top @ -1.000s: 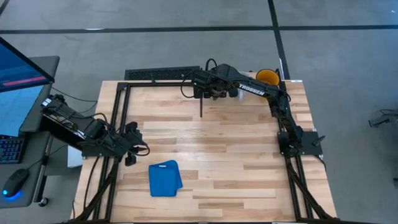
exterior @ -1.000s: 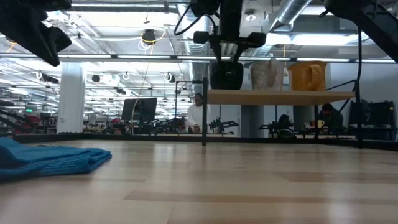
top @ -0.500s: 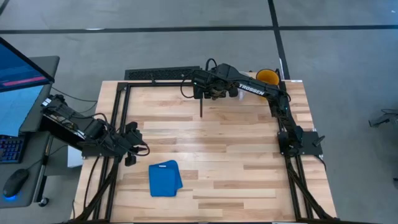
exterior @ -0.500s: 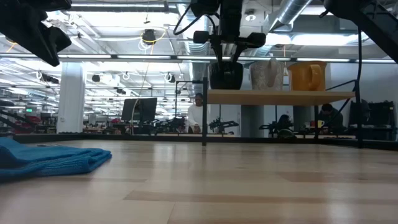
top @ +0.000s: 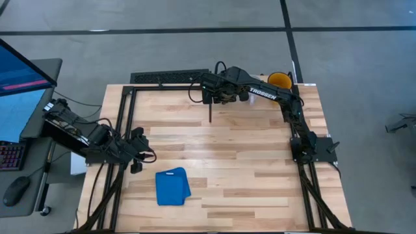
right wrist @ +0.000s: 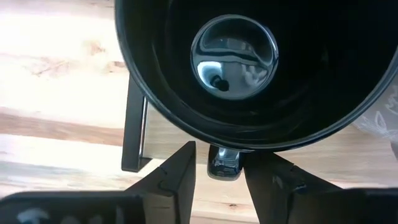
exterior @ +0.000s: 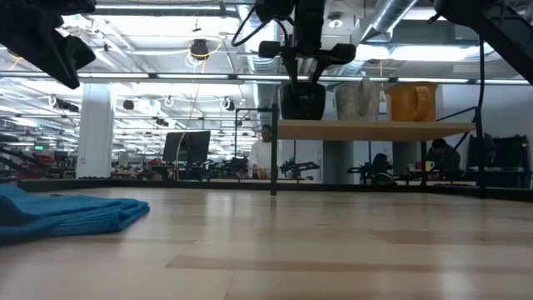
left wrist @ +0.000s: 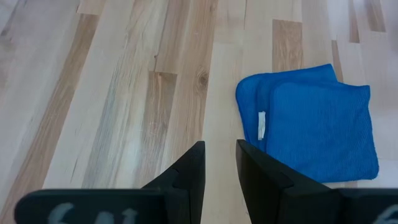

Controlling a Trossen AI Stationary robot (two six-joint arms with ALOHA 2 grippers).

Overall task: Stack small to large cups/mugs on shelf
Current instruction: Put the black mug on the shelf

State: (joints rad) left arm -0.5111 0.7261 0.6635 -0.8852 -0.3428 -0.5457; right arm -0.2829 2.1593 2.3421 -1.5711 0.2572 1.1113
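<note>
Three mugs stand upright in a row on the shelf point(exterior: 375, 130): the black mug point(exterior: 302, 101) at its left end, the pale grey-white mug point(exterior: 356, 100) in the middle, the yellow mug point(exterior: 410, 102) on the right. My right gripper point(exterior: 304, 75) hangs straight above the black mug point(right wrist: 249, 62), open. Its fingers stand on either side of the mug's handle point(right wrist: 224, 163), with a gap showing on one side. From above only the yellow mug point(top: 279, 80) and edges of the pale mug show past the arm. My left gripper point(left wrist: 220, 155) waits at the table's left edge, narrowly open.
A folded blue cloth point(top: 172, 186) lies on the near left part of the table, just ahead of my left gripper point(top: 135, 156). The shelf's black leg point(top: 211, 112) stands at its left corner. Between cloth and shelf lies bare wooden tabletop point(top: 247, 162).
In the low view my right gripper's fingers have closed slightly above the black mug. The mug stays upright on the shelf's left end.
</note>
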